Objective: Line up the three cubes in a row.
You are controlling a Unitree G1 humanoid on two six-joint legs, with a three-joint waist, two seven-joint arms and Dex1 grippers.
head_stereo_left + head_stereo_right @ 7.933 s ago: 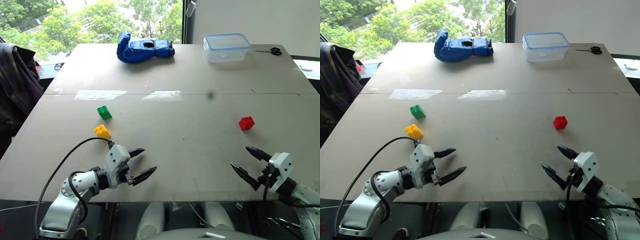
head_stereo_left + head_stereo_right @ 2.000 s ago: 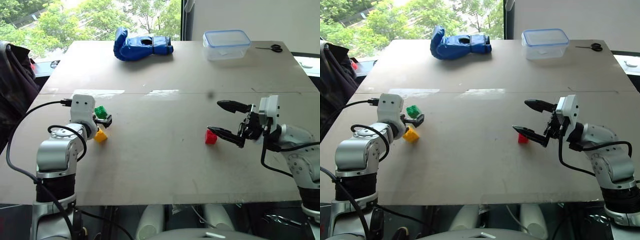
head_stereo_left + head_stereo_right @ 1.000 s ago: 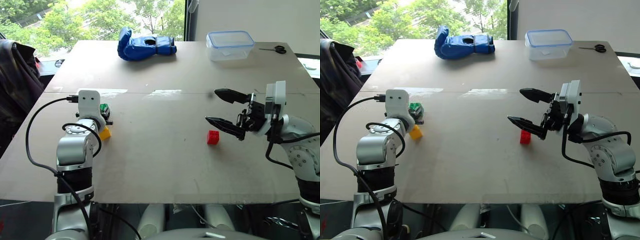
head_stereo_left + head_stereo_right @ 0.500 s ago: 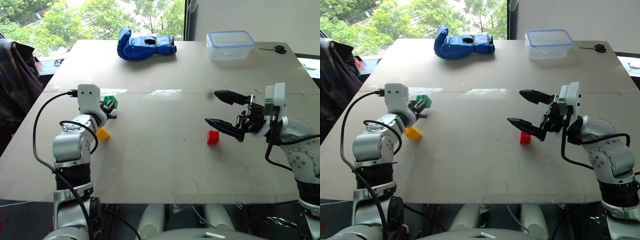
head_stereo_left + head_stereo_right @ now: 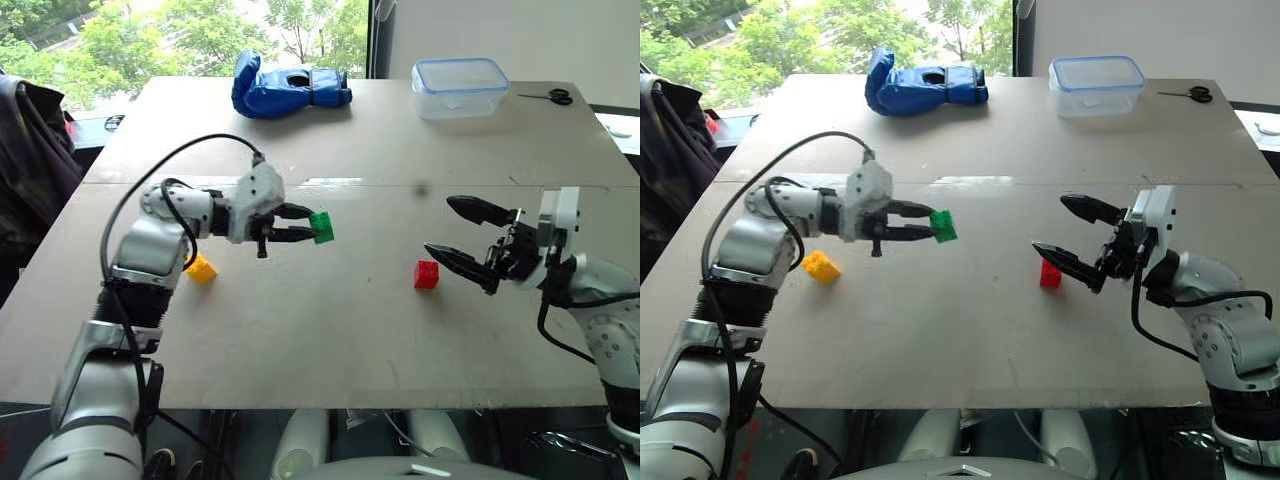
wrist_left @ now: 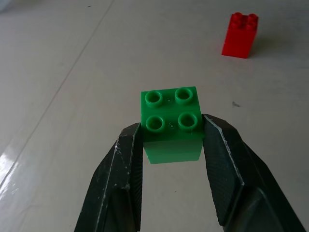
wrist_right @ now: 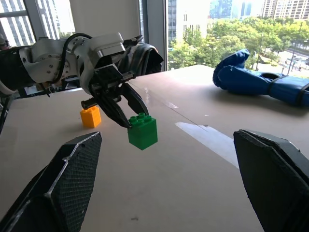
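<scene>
- Left eye view puts the left gripper (image 5: 305, 229) just left of centre, clenched on the green cube (image 5: 321, 227) and holding it clear above the table (image 5: 330, 330). Only the fingertips pinch the cube's sides, as the left wrist view shows, so a jolt could twist it or drop it.
- Red cube (image 5: 427, 274) sits right of centre on the table, with the right gripper (image 5: 462, 236) released and spread wide just beside it. That gripper's lower finger lies near the cube, and a small drift could knock it out of place.
- Yellow cube (image 5: 201, 268) rests at centre left, well apart from the red one; it is partly tucked behind the left forearm, which could brush it.
- If the green cube is lowered tilted, it may tip onto its side and spoil the row.
</scene>
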